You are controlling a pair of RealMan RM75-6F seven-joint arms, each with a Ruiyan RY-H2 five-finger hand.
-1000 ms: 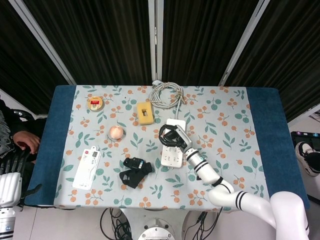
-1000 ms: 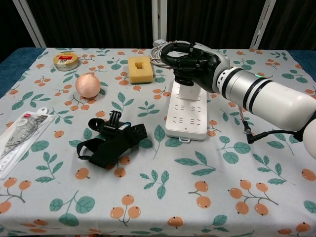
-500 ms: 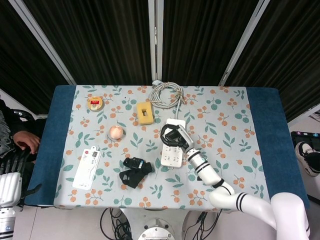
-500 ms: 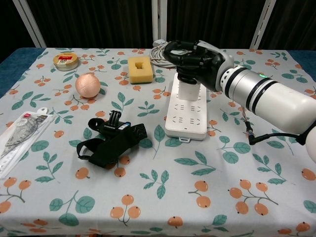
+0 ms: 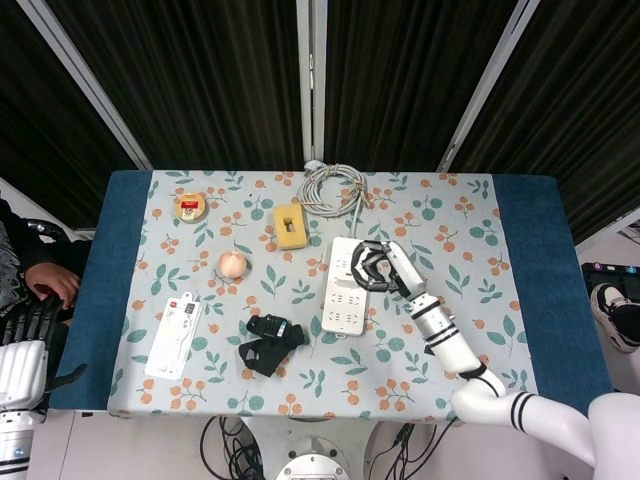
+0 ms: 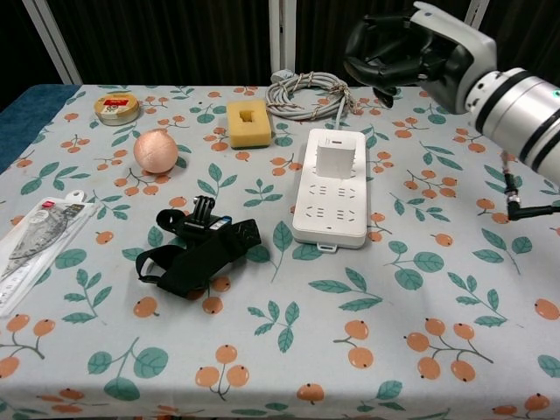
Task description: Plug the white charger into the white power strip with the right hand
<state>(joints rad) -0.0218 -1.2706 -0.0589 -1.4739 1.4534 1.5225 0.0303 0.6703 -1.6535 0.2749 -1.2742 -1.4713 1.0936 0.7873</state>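
Observation:
The white power strip [image 5: 341, 305] [image 6: 331, 214] lies lengthwise in the middle of the floral tablecloth. The white charger [image 5: 345, 263] [image 6: 339, 158] stands upright in the strip's far sockets, with nothing touching it. My right hand [image 5: 378, 266] [image 6: 401, 54] hovers above and to the right of the charger, fingers curved and apart, holding nothing. My left hand [image 5: 24, 335] hangs off the table's left edge at the lower left of the head view and holds nothing.
A coiled white cable [image 5: 333, 188] [image 6: 306, 92] lies behind the strip. A yellow sponge [image 6: 249, 122], a peach ball [image 6: 156, 150] and a round tin [image 6: 116, 108] sit at the left. A black strap mount [image 6: 201, 249] and a packaged ruler [image 6: 35, 245] lie nearer.
My right hand has let go of the charger and lifted up and to the right. The charger stays standing in the strip.

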